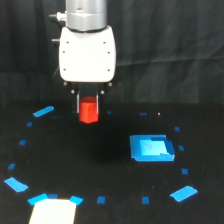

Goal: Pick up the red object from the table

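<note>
The red object (89,111) is a small red-orange hexagonal block. It hangs under the white gripper body (87,52), held between the two short dark fingers (78,104). My gripper (88,107) is shut on it and the block looks lifted a little above the black table (110,165), at the upper middle of the exterior view. The block's top is visible between the fingers.
A blue square piece (151,148) lies on the table to the exterior view's right of the gripper. Larger blue patches lie at the left (43,112), lower left (16,185) and lower right (183,193). A pale patch (52,211) sits at the bottom edge.
</note>
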